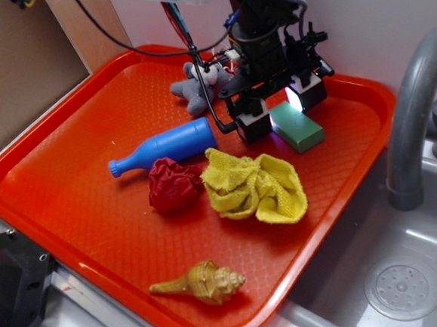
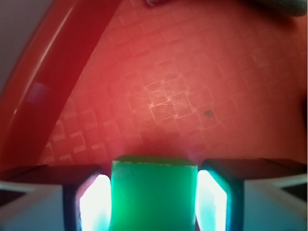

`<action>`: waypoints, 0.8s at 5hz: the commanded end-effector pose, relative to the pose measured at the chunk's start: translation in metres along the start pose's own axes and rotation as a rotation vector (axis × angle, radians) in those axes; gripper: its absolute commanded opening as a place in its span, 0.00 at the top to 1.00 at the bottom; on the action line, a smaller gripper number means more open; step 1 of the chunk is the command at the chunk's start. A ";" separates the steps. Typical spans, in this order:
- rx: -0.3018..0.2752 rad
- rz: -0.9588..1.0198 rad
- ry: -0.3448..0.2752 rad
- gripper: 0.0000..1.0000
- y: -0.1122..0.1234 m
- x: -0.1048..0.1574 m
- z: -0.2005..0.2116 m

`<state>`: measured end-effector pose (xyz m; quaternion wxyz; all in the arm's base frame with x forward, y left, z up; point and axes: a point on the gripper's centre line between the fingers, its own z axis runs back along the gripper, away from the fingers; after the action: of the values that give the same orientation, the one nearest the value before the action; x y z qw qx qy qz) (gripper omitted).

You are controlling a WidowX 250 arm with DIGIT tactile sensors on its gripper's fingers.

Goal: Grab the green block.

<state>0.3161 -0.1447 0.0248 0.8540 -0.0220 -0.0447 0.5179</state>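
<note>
Black gripper [image 2: 154, 202] spread, 2 fingers straddling matte green rectangular block [image 2: 154, 195] on orange plastic tray [image 2: 159, 96], no visible gaps either side. Close evenly, squeeze firmly, then lift straight.

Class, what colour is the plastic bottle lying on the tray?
Blue; the plastic bottle shows best in the exterior view.

Toy kitchen: grey sink [image 1: 408, 270], faucet [image 1: 415, 110], orange tray [image 1: 69, 183].

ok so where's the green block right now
In the exterior view the green block lies at the far right of the orange tray, between the tool's fingers, just behind the yellow cloth.
</note>
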 end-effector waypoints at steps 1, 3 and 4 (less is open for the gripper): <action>-0.089 -0.505 -0.015 1.00 -0.021 -0.004 0.078; -0.133 -1.010 -0.088 1.00 0.037 0.001 0.165; -0.152 -1.102 -0.062 1.00 0.075 0.024 0.211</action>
<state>0.2280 -0.1058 0.2149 0.9949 -0.0322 -0.0948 -0.0138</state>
